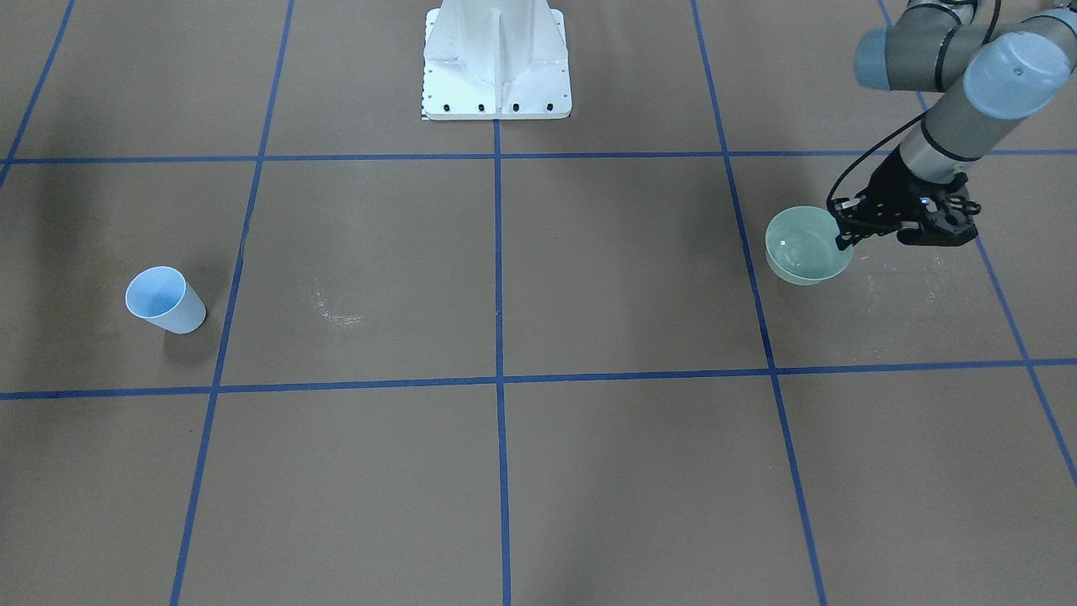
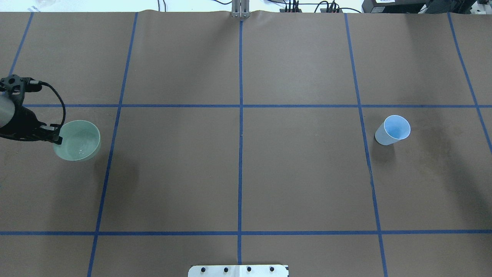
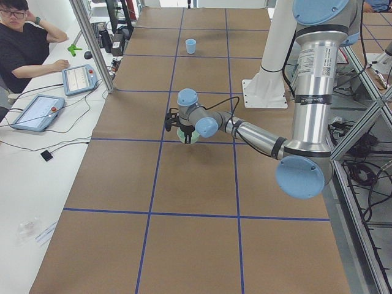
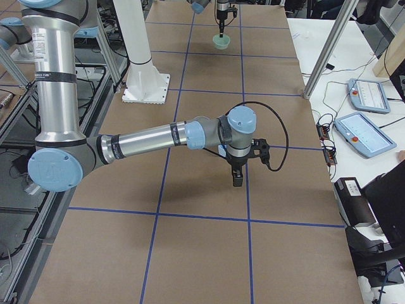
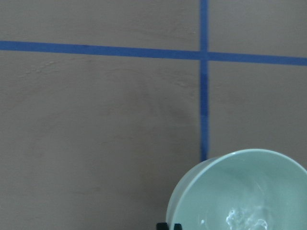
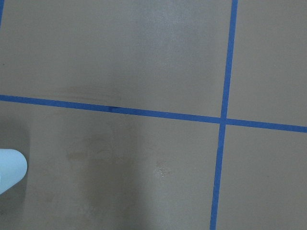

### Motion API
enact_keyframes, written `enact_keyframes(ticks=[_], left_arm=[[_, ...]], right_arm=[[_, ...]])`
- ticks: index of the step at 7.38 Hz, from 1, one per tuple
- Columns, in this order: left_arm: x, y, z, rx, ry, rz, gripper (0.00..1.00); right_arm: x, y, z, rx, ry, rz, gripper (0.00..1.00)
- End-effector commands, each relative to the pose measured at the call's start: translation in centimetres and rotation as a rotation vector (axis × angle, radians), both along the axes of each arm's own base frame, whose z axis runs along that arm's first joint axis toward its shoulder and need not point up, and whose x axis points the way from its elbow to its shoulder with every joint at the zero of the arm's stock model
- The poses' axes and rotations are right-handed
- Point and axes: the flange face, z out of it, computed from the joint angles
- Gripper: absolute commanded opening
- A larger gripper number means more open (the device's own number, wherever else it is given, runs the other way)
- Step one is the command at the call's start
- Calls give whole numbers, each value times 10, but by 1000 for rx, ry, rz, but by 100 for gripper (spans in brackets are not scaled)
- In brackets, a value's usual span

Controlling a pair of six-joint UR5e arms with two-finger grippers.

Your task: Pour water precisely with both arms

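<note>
Clear water (image 5: 245,219) glints white in the green bowl (image 2: 82,138) the left gripper (image 2: 57,137) clamps.

**Water** (image 5: 247,218): a small, clear pool is showing only as white glints at the bottom of a pale green bowl (image 1: 803,252). The bowl is staying level near the bench end on the robot's left. It is hanging above the surface.

**Left arm** (image 1: 959,126): grey tubes with light blue joint caps and a black cable are reaching out low over that end. The black left tool (image 1: 844,236) is gripping the bowl's rim on the side facing the bench end.

**Right arm** (image 4: 145,139): of the same build, it is stretching over the opposite end of the bench. The right tool (image 4: 237,179) is pointing straight down above the surface, and its finger spacing is not discernible.
</note>
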Motion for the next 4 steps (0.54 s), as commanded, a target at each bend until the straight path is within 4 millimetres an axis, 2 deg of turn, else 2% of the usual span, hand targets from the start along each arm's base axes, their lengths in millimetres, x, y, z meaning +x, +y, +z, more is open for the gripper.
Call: enact_keyframes(ticks=[1,3,4], left_arm=[[-23,0,56,11,-45,27,0],[-18,-4,120,30,-32,26,0],[-17,-5,132,41,-23,27,0]], right_arm=[[0,0,1,-1,0,-1,100],[0,0,4,-7,1,-1,100],[0,-1,3,-4,1,-1,100]])
